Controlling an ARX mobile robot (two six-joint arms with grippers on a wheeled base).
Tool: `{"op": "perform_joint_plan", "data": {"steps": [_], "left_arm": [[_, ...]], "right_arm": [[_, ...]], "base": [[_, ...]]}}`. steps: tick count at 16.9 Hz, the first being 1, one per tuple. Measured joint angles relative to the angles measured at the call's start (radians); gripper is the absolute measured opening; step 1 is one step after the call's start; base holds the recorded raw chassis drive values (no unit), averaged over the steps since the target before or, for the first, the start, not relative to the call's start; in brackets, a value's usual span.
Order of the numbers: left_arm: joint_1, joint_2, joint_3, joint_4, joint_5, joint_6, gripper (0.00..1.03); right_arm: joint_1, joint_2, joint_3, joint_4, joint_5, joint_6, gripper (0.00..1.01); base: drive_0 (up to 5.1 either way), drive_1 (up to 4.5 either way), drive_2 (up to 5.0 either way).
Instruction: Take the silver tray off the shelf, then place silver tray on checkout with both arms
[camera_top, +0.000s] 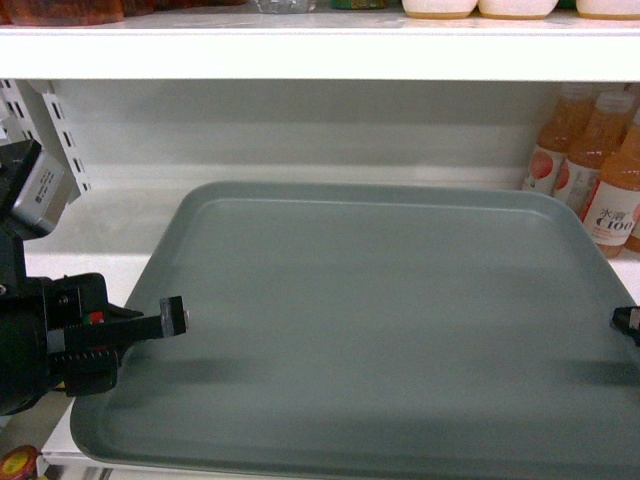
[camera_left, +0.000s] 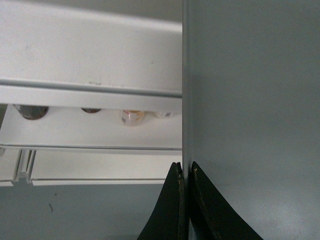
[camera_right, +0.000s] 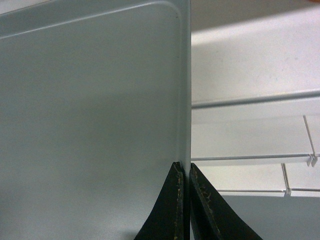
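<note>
The silver tray (camera_top: 380, 330) is a big grey-green rectangle that fills most of the head view. It lies flat over the white shelf (camera_top: 100, 240), and its near edge reaches past the shelf's front lip. My left gripper (camera_top: 175, 320) is shut on the tray's left rim. In the left wrist view the gripper (camera_left: 186, 170) pinches the rim, with the tray (camera_left: 250, 100) to its right. My right gripper (camera_top: 625, 322) shows only as a tip at the tray's right rim. The right wrist view has that gripper (camera_right: 183, 170) shut on the edge of the tray (camera_right: 90, 100). The checkout is out of view.
Orange juice bottles (camera_top: 600, 170) stand at the shelf's back right, close to the tray's far corner. An upper shelf board (camera_top: 300, 55) hangs low over the tray. A slotted upright (camera_top: 60, 130) stands at back left. Lower shelf boards (camera_left: 90, 135) show below.
</note>
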Motion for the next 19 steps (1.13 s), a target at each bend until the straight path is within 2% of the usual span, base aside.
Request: {"op": "perform_joint_plan", "data": {"steps": [19], "left_arm": [[0.000,-0.003,-0.002,0.002,-0.001,0.000,0.02]], "right_arm": [[0.000,0.000,0.000,0.001,-0.002,0.003,0.02]], "base": [[0.1,-4.25,4.4]]}}
